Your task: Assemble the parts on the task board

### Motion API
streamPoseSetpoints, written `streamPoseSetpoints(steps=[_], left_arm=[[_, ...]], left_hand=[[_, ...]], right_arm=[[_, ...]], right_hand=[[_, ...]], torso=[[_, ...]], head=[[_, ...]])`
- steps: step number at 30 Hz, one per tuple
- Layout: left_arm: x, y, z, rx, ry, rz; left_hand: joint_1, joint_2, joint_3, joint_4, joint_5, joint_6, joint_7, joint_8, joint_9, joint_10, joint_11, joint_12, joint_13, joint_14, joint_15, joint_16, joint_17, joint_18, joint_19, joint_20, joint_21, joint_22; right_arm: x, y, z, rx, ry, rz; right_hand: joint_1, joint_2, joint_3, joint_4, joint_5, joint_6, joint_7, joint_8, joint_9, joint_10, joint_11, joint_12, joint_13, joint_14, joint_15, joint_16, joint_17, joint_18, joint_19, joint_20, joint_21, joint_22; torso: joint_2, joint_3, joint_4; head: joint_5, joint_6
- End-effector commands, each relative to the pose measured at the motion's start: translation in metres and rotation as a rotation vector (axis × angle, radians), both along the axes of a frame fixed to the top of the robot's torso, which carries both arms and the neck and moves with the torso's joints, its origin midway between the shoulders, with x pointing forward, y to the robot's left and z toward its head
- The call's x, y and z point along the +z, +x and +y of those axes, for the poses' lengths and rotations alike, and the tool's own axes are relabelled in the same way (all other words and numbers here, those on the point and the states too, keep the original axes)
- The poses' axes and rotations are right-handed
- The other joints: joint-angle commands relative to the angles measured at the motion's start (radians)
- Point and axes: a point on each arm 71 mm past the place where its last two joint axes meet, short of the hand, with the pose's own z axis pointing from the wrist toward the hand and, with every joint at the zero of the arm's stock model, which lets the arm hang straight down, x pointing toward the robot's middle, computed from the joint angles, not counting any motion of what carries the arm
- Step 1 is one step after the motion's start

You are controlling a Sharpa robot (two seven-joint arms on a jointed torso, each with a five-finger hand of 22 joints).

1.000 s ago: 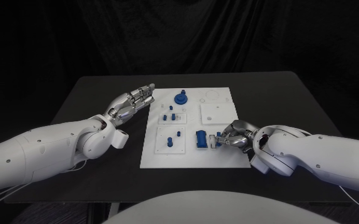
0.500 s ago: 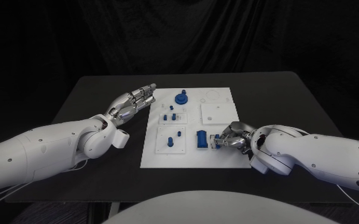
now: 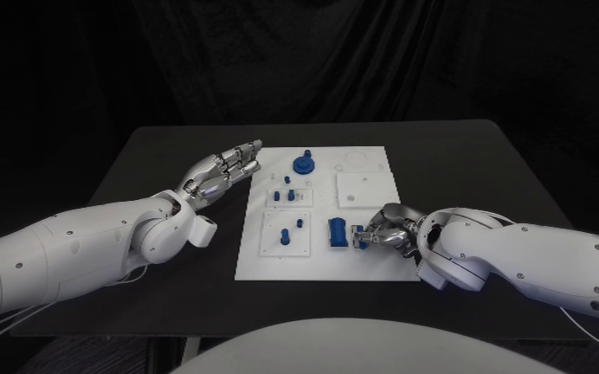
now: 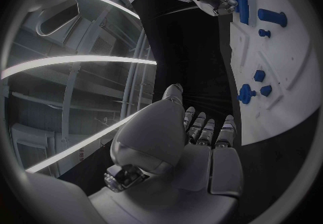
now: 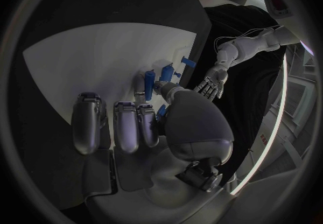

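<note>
Nearby: black table [image 3: 474, 166] | task board [image 3: 375, 266] | left robot hand [image 3: 225, 169] beside board

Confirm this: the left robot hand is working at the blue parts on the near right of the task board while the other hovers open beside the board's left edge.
Wrong on the side. The head view shows the right robot hand at the blue parts on the near right of the task board; the left robot hand is the one hovering open beside the board's left edge.

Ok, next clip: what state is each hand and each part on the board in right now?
left hand: open, fingers apart, beside the task board, holding nothing.
right hand: fingers curled at the block; grip unclear.
long blue block: lying on the board.
round blue part: sitting at the far end.
small blue pegs: standing upright.
</note>
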Motion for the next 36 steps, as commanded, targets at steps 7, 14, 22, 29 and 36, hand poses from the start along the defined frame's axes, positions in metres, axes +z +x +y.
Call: streamPoseSetpoints(steps=[7,14,22,29,36], left_arm=[[0.0012,-0.0002,-0.0024,-0.012,-0.023,-0.013],[0.0009,-0.0003,-0.0021,-0.012,-0.023,-0.011],[0.0004,-0.0007,-0.0015,-0.013,-0.022,-0.007],[-0.0006,-0.0010,-0.0015,-0.015,-0.020,-0.002],[-0.0015,-0.0013,-0.0013,-0.016,-0.019,0.003]], left_hand=[[0.007,-0.004,0.004,-0.001,0.003,0.003,0.012,0.006,0.001,0.001,0.002,0.004,0.002,0.002,0.004,-0.006,-0.001,0.010,0.001,0.008,0.006,0.001],[0.007,-0.004,0.004,-0.001,0.003,0.003,0.012,0.006,0.001,0.001,0.002,0.004,0.002,0.002,0.004,-0.006,-0.001,0.010,0.001,0.008,0.006,0.001],[0.007,-0.004,0.004,-0.002,0.003,0.004,0.015,0.006,0.002,0.001,0.001,0.004,0.002,0.002,0.004,-0.006,-0.001,0.010,0.001,0.008,0.007,0.002],[0.006,-0.004,0.004,-0.002,0.003,0.005,0.019,0.007,0.002,0.001,0.001,0.004,0.002,0.002,0.004,-0.006,-0.001,0.010,0.002,0.009,0.007,0.002],[0.006,-0.004,0.004,-0.002,0.003,0.005,0.019,0.007,0.002,0.001,0.001,0.004,0.002,0.002,0.004,-0.006,-0.001,0.010,0.002,0.009,0.007,0.002]], right_arm=[[-0.0026,-0.0008,0.0000,0.011,-0.013,0.010],[-0.0022,-0.0004,0.0001,0.008,-0.010,0.003],[0.0010,0.0017,-0.0008,-0.001,-0.007,-0.051],[0.0024,0.0026,-0.0016,-0.005,-0.003,-0.073],[0.0029,0.0031,-0.0017,-0.009,0.000,-0.081]], right_hand=[[-0.039,0.007,-0.047,0.039,-0.089,-0.005,0.003,-0.007,-0.011,0.108,0.005,0.003,0.263,0.069,0.009,-0.002,0.080,0.009,0.019,0.008,-0.014,0.199],[-0.079,0.010,-0.093,0.083,-0.186,-0.005,0.007,-0.009,-0.019,0.108,0.009,0.003,0.263,0.068,0.012,-0.004,0.076,0.013,0.011,0.011,-0.030,0.194],[-0.104,0.016,-0.120,0.114,-0.206,-0.004,0.007,-0.009,-0.024,0.108,0.009,0.003,0.263,0.067,0.013,-0.006,0.071,0.016,0.005,0.012,-0.043,0.190],[-0.100,0.021,-0.136,0.122,-0.207,0.019,-0.004,0.025,-0.008,0.108,0.001,0.003,0.263,0.068,0.006,-0.005,0.074,0.016,0.005,0.008,-0.044,0.190],[-0.082,0.029,-0.161,0.128,-0.200,0.006,-0.021,0.118,0.072,0.108,-0.015,0.003,0.263,0.069,-0.007,-0.005,0.076,0.016,0.006,-0.005,-0.046,0.190]], torso=[[-0.001,0.0003,-0.0008],[0.000,0.0002,-0.0007],[-0.001,0.0000,-0.0005],[0.000,0.0009,-0.0010],[-0.001,0.0007,-0.0005]], head=[[0.001,0.000],[0.003,0.000],[0.005,0.000],[0.005,0.000],[0.006,0.000]])
